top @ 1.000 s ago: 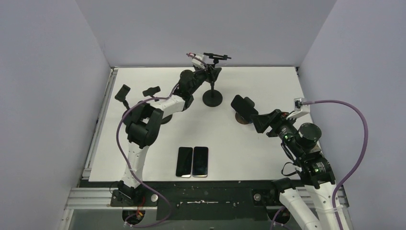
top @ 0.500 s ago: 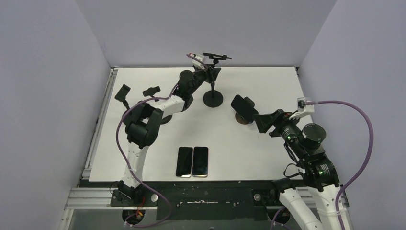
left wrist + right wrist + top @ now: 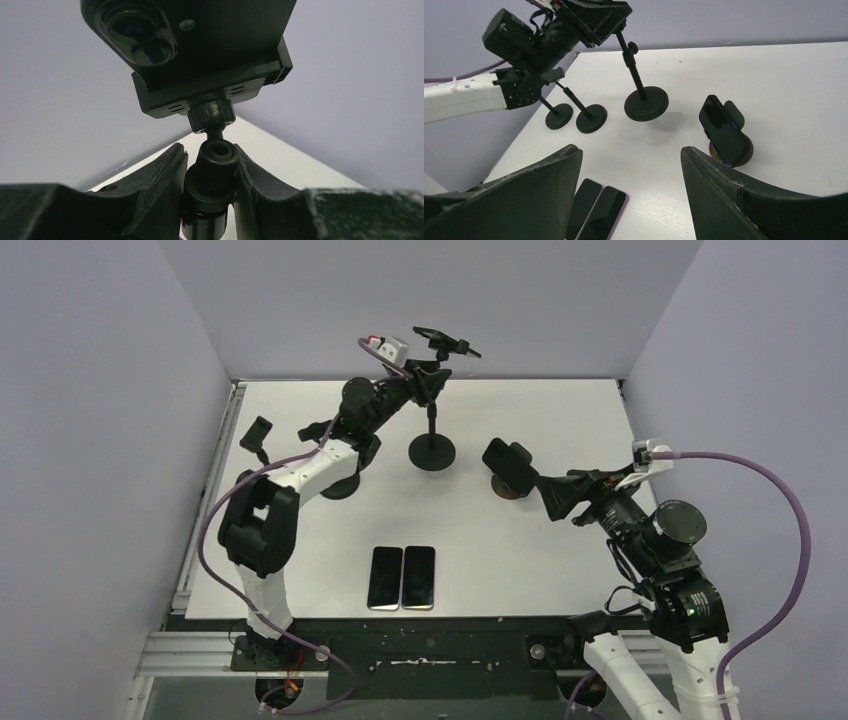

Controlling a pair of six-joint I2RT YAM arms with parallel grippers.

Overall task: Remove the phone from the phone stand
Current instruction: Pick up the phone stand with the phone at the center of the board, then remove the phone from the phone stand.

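The left gripper (image 3: pixel 210 160) is sitting right up under the clamp (image 3: pixel 215 90) at the back of the surface (image 3: pixel 560 420), and its jaws are pinching the neck of the tall stand (image 3: pixel 431 445). From the left wrist view, both fingers (image 3: pixel 160 175) are pressing against the round knob at the top of the pole, one on each side. The phone (image 3: pixel 210 35) is riding in that clamp directly above the jaws, its back and twin lenses facing down at the wrist camera, so it is not yet out of the stand. From the right wrist view the pole is leaning, with its top tipping toward the left arm while the round base is hanging above the surface.

Over on the right, the right gripper (image 3: pixel 629 155) is hovering above the surface with its jaws spread wide and gripping nothing. It is pointing toward a short stand (image 3: pixel 746 146) on a round brown base, which is carrying a second phone (image 3: pixel 723 131) tilted back in its cradle.

Near the front edge, a flat phone (image 3: pixel 386 577) and a purple-edged phone (image 3: pixel 418 577) are lying side by side, touching along their long edges. On the left, an outer small stand (image 3: pixel 559 119) and an inner small stand (image 3: pixel 591 118) are standing just beside each other, below the left arm.
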